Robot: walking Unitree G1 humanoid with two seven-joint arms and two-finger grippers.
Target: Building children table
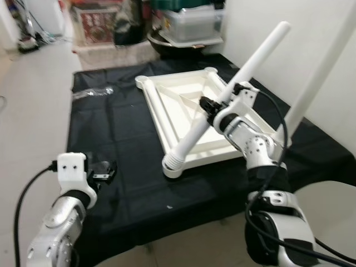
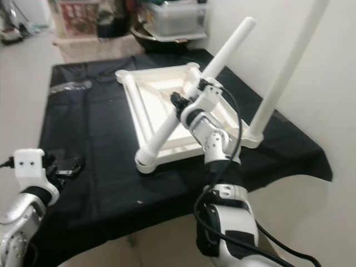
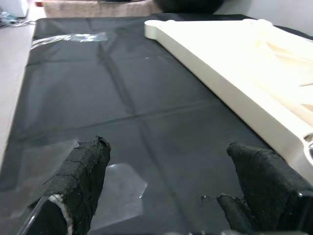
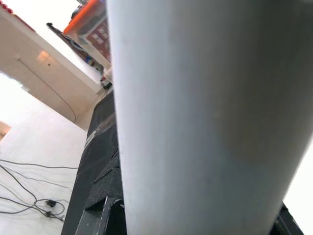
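The step in hand looks like fitting a leg into the upturned tabletop (image 1: 183,119), a cream, square plastic frame with raised rims, diagonal ribs and round sockets at its corners, lying underside up on the black cloth (image 1: 122,150) toward the right edge of the bench. The right gripper (image 1: 214,105) is clamped on a smooth white cylindrical leg (image 1: 233,86) about midway along it; the leg slants steeply, its ribbed threaded foot resting at the socket on the tabletop's near corner, its free end pointing up and away. In the right wrist view the leg's matte, pale surface passes close before the camera. A second leg (image 2: 281,83) already stands in the socket at the right corner, leaning slightly. The next move, as I judge it, calls for bringing the held leg upright over its socket and turning it so the thread seats squarely. The left gripper (image 1: 103,171) hovers low over the cloth near the bench's near-left edge, its fabric-wrapped fingers (image 3: 83,171) spread apart and holding nothing. A crinkled clear plastic wrapper (image 1: 92,92) lies by the far-left edge
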